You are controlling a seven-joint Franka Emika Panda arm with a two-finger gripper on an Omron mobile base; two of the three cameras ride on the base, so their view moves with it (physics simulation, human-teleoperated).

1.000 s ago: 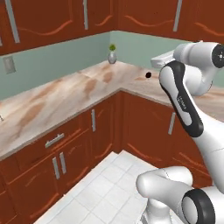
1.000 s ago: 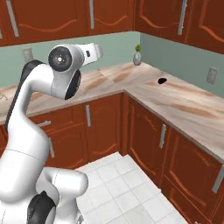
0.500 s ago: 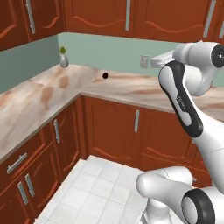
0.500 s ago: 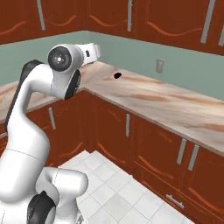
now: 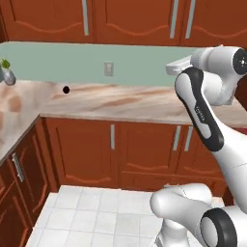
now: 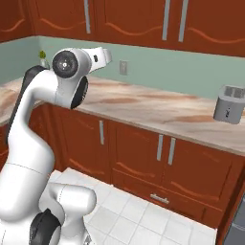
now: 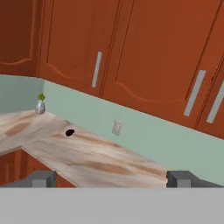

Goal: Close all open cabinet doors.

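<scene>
The cabinet doors [image 7: 144,57] in sight, the upper row above the wall and the lower row [image 5: 144,147] under the bench [image 6: 158,107], all look flush and shut; no door stands ajar in any of the three views. In the hand view the upper doors take up everything from 9 through 12 to 3 o'clock, their grey bar handles [image 7: 96,69] hanging straight. In the left base view the lower doors sit at the centre and run toward 3 o'clock, with another run of fronts at 8 o'clock round the corner.

The step in hand appears to be the search: the robot is facing a stretch of kitchen to find a door that needs shutting, and none is offered here. The arm is held high and folded, its hand in front of the bench and touching nothing.

The fingers [image 7: 113,178] show as two dark tips at 7 and 5 o'clock of the hand view, set well apart with nothing between them.

Outward from the doors, the bench carries a small vase with a sprig [image 7: 40,105] near the corner at 9 o'clock, a dark round spot [image 7: 69,132] beside it, and a grey toaster [image 6: 228,104] at 3 o'clock in the right base view. A wall socket [image 5: 109,68] sits on the green splashback.

The next move likely calls for bringing other cabinets into view until an open door appears, then reaching its outer face.
</scene>
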